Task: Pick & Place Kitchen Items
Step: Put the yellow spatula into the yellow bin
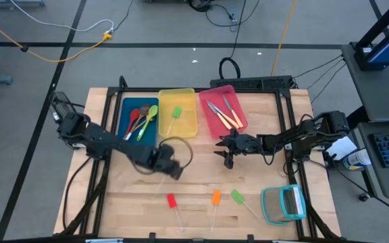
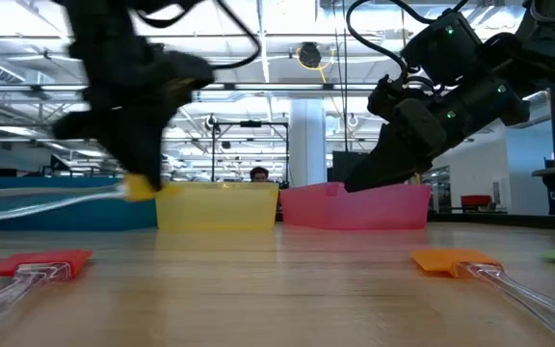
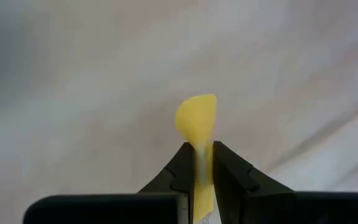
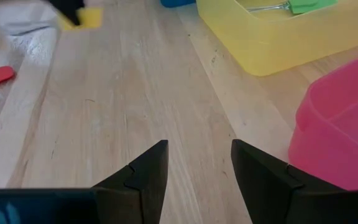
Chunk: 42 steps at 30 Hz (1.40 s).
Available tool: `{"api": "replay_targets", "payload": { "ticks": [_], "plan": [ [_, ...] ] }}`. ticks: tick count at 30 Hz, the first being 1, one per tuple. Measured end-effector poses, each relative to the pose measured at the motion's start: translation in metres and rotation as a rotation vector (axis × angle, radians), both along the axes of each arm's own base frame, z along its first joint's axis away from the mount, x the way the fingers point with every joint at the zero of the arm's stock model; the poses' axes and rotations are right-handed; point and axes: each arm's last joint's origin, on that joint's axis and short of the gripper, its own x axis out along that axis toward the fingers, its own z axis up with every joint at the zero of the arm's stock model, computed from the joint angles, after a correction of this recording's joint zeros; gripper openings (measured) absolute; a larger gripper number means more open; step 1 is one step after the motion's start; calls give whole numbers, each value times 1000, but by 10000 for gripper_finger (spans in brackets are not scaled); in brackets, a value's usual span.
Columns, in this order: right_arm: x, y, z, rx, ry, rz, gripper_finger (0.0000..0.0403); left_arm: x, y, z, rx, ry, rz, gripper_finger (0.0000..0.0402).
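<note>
Wooden tabletop (image 1: 201, 162), slatted, is carrying three bins along its far edge and loose utensils near its front.

Left claw (image 1: 169, 167): hanging over mid-tabletop, clamped on a yellow stick (image 3: 197, 124); the wrist view is showing both fingers pinching the yellow head itself.

Blue bin (image 1: 128, 112): holding red, brown and green spoons (image 1: 140, 121).

Yellow bin (image 1: 189, 108): holding a green stick (image 1: 175, 113).

Red stick (image 1: 171, 200), orange stick (image 1: 216, 197), second green stick (image 1: 238, 196): lying near the front edge, well apart from the bins.

Pink bin (image 1: 215, 120): holding knives (image 1: 223, 111).

Right claw (image 1: 225, 152): waiting just in front of the pink bin, fingers standing apart and holding nothing.

Handling, judged: sticks are looking light and stiff, handles smooth and probably slippery; gripping the head itself should be limiting swing.

Views: the high view is blurring the left claw and hiding its load; the left wrist view is settling the grip. The low and right wrist views are showing the yellow head raised off the wood.
</note>
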Motion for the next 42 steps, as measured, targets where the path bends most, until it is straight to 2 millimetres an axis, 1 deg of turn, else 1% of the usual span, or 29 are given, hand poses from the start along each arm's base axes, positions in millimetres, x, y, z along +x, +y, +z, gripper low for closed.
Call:
{"api": "replay_targets", "payload": {
  "ticks": [6, 10, 14, 17, 20, 22, 25, 29, 32, 35, 38, 42],
  "plan": [
    [0, 0, 0, 0, 0, 0, 171, 32, 55, 37, 160, -96, -54, 39],
    [0, 0, 0, -6, -3, 4, 171, 44, 99, 61, 234, -133, -66, 33],
    [0, 0, 1, -19, -5, 11, 171, 43, 147, 74, 297, -134, -4, 33],
    [0, 0, 1, -19, -6, 11, 171, 37, 183, 77, 335, -151, 72, 37],
    [1, 0, 2, -19, -19, 11, 171, 29, 213, 75, 349, -160, 130, 33],
    [1, 0, 3, -19, -28, 10, 171, 23, 228, 74, 343, -166, 167, 33],
    [2, 0, 3, -27, -32, 12, 171, 14, 241, 69, 337, -143, 210, 33],
    [2, 0, 4, -40, -41, 17, 171, 8, 247, 55, 329, -103, 231, 38],
    [2, 0, 4, -39, -44, 17, 171, 11, 249, 38, 321, -86, 234, 40],
    [2, 0, 4, -39, -45, 17, 171, 22, 254, 20, 308, -103, 223, 39],
    [2, 0, 4, -38, -47, 16, 171, 29, 259, 3, 268, -107, 204, 35],
    [2, 0, 4, -40, -47, 16, 171, 30, 264, -16, 236, -54, 205, 43]
  ]
}}
